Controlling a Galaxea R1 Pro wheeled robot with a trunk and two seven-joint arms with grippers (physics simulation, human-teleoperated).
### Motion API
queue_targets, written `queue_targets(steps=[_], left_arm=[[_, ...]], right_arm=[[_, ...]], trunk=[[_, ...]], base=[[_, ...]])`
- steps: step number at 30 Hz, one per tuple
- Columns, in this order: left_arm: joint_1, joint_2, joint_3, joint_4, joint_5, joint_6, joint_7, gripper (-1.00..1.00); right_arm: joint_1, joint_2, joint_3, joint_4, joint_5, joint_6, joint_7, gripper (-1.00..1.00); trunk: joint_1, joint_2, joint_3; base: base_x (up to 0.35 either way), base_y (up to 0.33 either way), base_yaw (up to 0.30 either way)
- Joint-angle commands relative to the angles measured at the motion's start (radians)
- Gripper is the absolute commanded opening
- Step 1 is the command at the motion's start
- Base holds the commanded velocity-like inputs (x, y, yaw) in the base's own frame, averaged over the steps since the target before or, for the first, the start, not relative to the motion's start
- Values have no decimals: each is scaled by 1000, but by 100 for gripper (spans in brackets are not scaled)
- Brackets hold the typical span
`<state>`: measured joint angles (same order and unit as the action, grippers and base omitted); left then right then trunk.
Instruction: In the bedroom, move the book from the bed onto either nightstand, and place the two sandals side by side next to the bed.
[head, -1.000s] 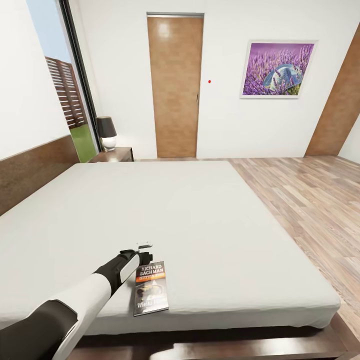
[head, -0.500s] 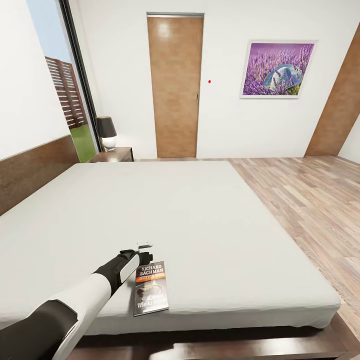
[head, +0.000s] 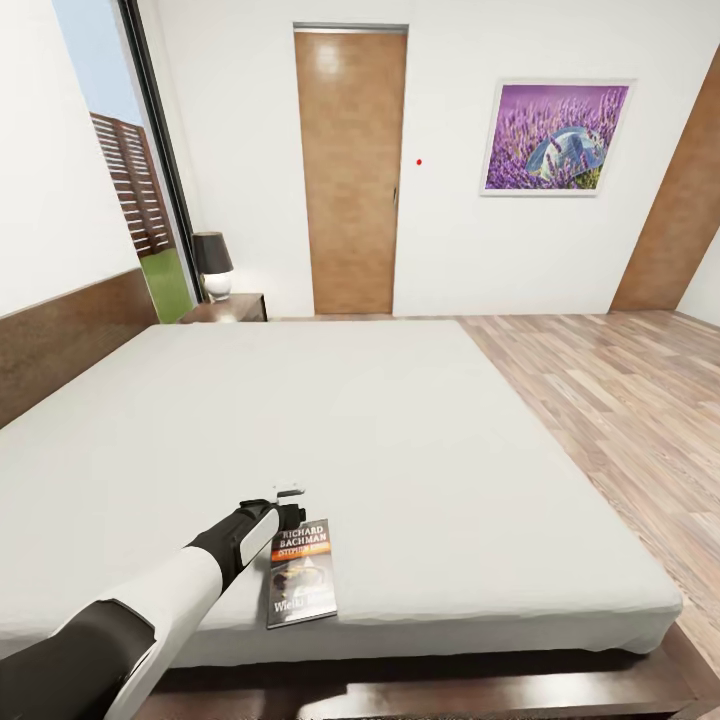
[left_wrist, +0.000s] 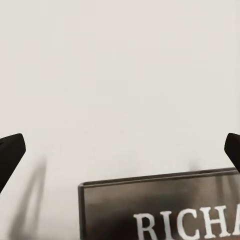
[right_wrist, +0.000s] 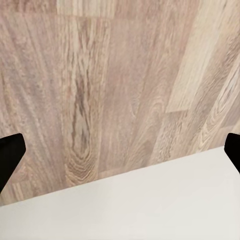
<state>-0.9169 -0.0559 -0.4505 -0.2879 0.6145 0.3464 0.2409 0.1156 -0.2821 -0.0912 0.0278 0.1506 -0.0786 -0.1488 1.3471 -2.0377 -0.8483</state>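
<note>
The book (head: 301, 574) lies flat by the near side edge of the bed (head: 400, 430), its dark cover with the orange band facing up. My left gripper (head: 289, 507) hovers low over the mattress, just beyond the book's top edge. In the left wrist view the left gripper (left_wrist: 120, 150) is open, its fingertips (left_wrist: 11, 150) spread wide, and the book's top edge (left_wrist: 160, 210) sits just below the gap. My right gripper (right_wrist: 120, 150) is open over the wood floor (right_wrist: 100, 90). The nightstand (head: 232, 308) stands at the bed's far left corner. The sandals are out of view.
A black-shaded lamp (head: 213, 265) sits on the nightstand. A brown door (head: 350, 170) and a lavender picture (head: 555, 138) are on the far wall. A dark headboard (head: 60, 340) runs along the left. Wood floor (head: 620, 400) lies to the right of the bed.
</note>
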Motion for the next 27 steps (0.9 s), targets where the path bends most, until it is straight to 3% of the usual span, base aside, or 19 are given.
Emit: queue_targets(steps=[1,17,23,27], left_arm=[[0,1,-8,-2,10,3,8,100],[0,1,-8,-2,11,3,8,100],[0,1,-8,-2,11,3,8,100],[0,1,-8,-2,11,3,8,100]], right_arm=[[-1,0,-9,2,10,-6,-3,100],[-1,0,-9,2,10,-6,-3,100],[-1,0,-9,3,10,-5,-3,100],[-1,0,-9,3,10,-6,-3,100]], trunk=[[0,0,-1],[0,0,-1],[23,-42,-19],[23,-42,-19]], base=[[0,0,0],[0,0,0],[0,0,0],[0,0,0]])
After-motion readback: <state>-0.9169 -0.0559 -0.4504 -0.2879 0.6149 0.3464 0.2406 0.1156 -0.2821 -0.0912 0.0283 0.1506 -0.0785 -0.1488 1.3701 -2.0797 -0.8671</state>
